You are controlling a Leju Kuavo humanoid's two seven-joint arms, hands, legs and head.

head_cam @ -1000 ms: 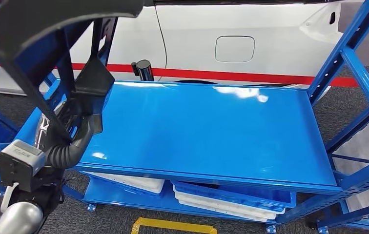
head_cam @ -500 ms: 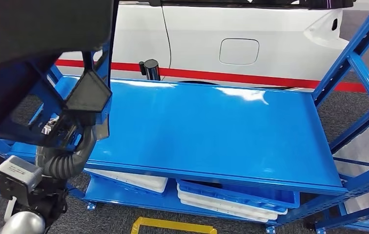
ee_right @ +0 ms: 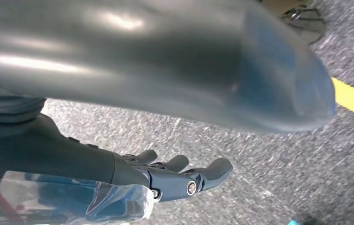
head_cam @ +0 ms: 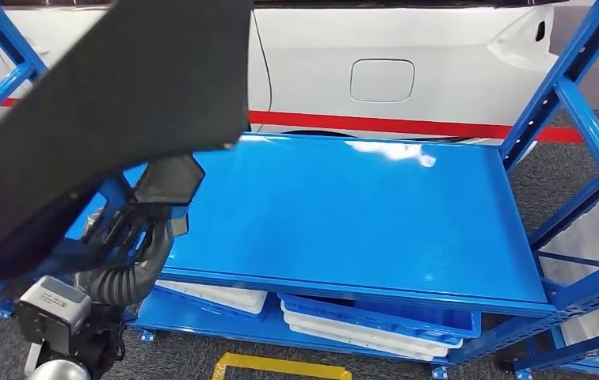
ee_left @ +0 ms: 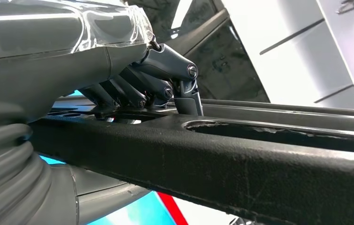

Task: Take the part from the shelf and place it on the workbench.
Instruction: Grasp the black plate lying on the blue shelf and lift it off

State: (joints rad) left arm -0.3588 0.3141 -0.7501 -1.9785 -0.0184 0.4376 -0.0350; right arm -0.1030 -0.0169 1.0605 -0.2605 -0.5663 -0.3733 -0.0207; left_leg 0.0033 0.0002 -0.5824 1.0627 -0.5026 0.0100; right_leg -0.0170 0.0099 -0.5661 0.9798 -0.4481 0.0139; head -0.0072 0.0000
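Note:
A large black moulded part (head_cam: 114, 111) fills the upper left of the head view, lifted above the left end of the blue shelf (head_cam: 360, 214). My left hand (head_cam: 126, 229) grips it from below at the shelf's left edge. In the left wrist view the dark fingers (ee_left: 137, 89) curl over a black bar of the part (ee_left: 240, 159). My right hand (ee_right: 180, 178) hangs over the grey floor with its fingers stretched out and nothing in them.
The shelf's top deck is bare and glossy. Below it sit blue bins with white trays (head_cam: 368, 324). Blue uprights (head_cam: 566, 87) stand at the right. A white car body (head_cam: 391, 71) is behind, and a yellow floor mark (head_cam: 280, 366) in front.
The black part has tilted and now covers more of the upper left of the picture. My left hand has shifted a little to the right with it.

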